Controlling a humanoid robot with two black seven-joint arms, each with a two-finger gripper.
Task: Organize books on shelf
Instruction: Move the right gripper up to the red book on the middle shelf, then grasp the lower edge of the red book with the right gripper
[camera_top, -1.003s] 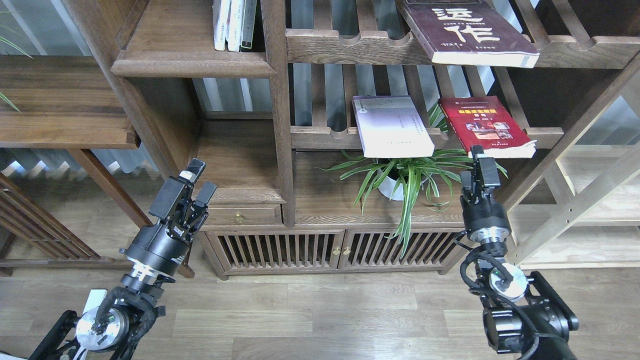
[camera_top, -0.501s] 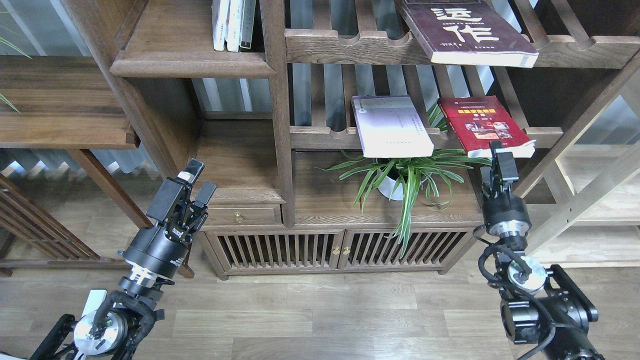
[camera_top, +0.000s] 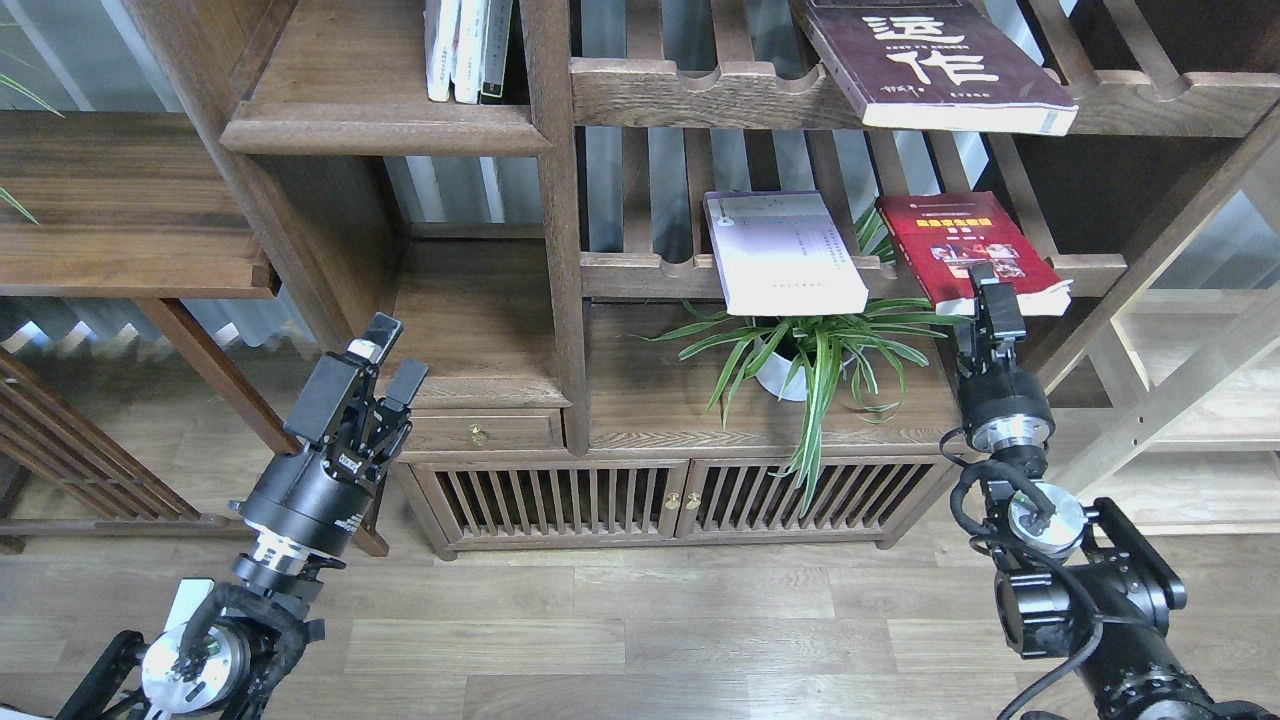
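Head view; high, facing forward-down at bookcase

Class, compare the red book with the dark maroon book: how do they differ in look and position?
The red book has a yellow title and a small photo; the dark maroon book has large white Chinese characters. The red book lies on the lower slatted rack, the maroon one on the upper slatted rack. The right gripper is at the red book's front edge; nothing is near the maroon one. Both lie flat, overhanging the rail.
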